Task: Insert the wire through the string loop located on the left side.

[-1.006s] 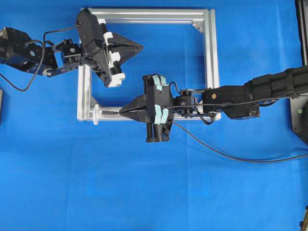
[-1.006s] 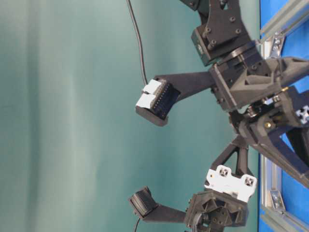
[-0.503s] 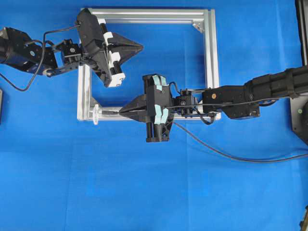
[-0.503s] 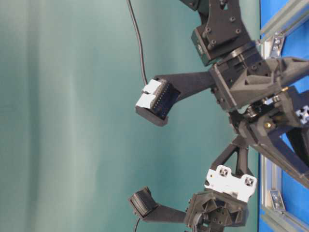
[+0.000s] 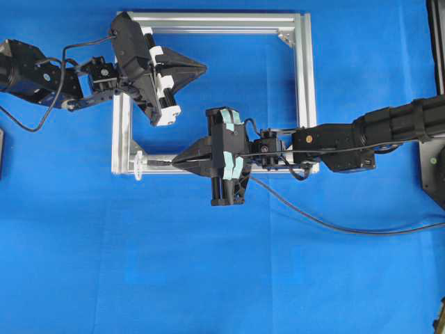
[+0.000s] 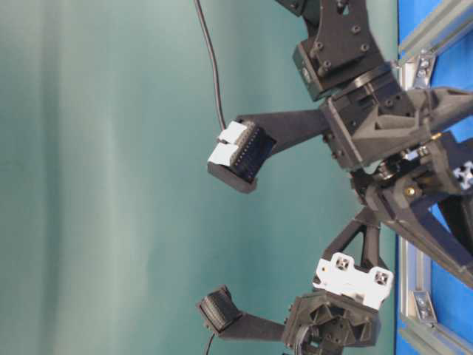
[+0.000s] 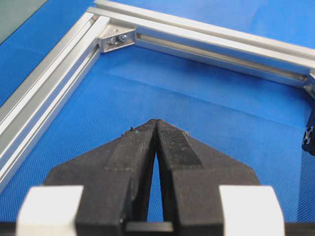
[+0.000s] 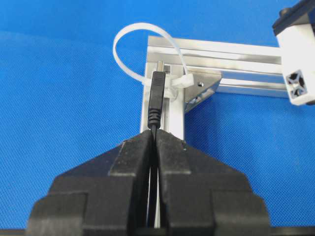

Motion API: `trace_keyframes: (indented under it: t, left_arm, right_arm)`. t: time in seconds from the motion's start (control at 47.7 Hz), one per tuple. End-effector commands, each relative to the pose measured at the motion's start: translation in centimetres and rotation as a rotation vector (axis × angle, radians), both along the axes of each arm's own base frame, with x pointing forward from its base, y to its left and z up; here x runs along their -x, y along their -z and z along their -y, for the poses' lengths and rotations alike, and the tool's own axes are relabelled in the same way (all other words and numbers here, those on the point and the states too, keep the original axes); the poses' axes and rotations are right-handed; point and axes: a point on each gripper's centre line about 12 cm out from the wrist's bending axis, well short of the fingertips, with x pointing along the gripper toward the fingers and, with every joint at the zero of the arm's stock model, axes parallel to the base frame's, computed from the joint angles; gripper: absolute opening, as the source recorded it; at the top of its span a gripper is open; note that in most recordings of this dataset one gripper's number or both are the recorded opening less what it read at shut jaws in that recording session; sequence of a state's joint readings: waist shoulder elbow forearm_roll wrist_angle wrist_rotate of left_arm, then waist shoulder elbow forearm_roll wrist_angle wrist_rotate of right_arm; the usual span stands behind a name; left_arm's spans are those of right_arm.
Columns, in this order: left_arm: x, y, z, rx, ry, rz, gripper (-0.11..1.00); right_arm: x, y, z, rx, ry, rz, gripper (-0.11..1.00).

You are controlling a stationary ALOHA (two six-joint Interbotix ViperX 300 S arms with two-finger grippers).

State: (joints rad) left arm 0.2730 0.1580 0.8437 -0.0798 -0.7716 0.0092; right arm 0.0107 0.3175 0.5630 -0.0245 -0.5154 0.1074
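Observation:
My right gripper is shut on the wire, whose black plug sticks out past the fingertips. The plug's metal point aims at the whitish string loop tied to the frame's corner. Seen from overhead, the right gripper holds the plug just right of the string loop, and the wire trails off right across the cloth. I cannot tell whether the point has entered the loop. The left gripper is shut and empty, hovering inside the frame near its upper left.
The square silver aluminium frame lies on blue cloth. Corner brackets sit inside its corners. A white part of the left arm hangs at the right of the right wrist view. Dark equipment stands at the table's right edge.

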Motion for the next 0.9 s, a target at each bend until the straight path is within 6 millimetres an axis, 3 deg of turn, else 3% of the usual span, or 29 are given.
trace_keyframes:
  t: [0.0,0.44,0.88]
  left_arm:
    - [-0.2,-1.7,0.0,-0.016,0.002,0.050,0.00]
    - [-0.2,-1.7,0.0,-0.015,0.002,0.047,0.00]
    - [-0.2,-1.7,0.0,-0.016,0.002,0.050,0.00]
  right_arm:
    - [-0.4,-1.5,-0.2,0.002,-0.005,0.043,0.00]
    - [-0.8,-1.5,-0.2,0.002,-0.005,0.048,0.00]
    - [-3.4,-0.9,-0.3,0.002,-0.006,0.066,0.00]
